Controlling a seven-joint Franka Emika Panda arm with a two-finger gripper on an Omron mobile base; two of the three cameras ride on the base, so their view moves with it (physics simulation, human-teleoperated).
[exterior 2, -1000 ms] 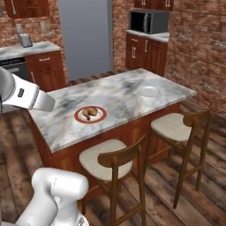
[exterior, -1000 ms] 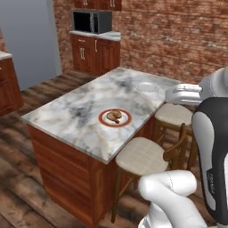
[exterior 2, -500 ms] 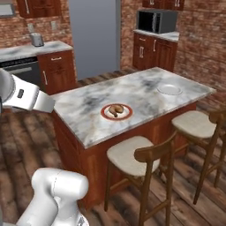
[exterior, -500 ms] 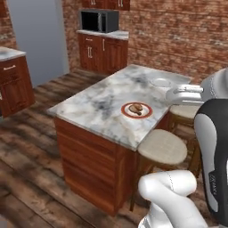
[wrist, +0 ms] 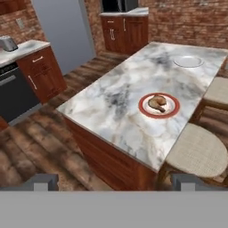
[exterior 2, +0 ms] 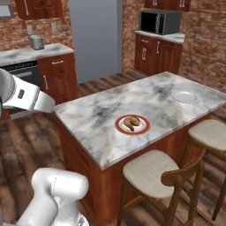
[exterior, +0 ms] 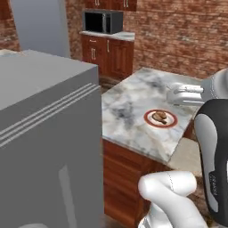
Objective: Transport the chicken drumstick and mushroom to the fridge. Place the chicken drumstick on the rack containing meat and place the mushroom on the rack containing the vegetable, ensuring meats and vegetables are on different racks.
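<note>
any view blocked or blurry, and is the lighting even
Left base view: a big grey block up close hides the left half. Right base view: even light, plate sharp. Hand view: soft, drumstick slightly blurred, no glare.

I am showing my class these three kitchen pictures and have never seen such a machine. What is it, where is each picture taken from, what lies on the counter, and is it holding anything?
It is a white robot arm on a driving base, in a computer-drawn kitchen. Two pictures come from cameras on the base, behind the arm to its left and right. The third comes from a camera on the hand, looking past the gripper, whose jaws stand wide apart with nothing between them. On the marble island sits a red-rimmed plate carrying a golden-brown chicken drumstick; I cannot make out a mushroom for certain. Farther along lies an empty white plate. The tall grey fridge stands closed by the back wall.
</note>
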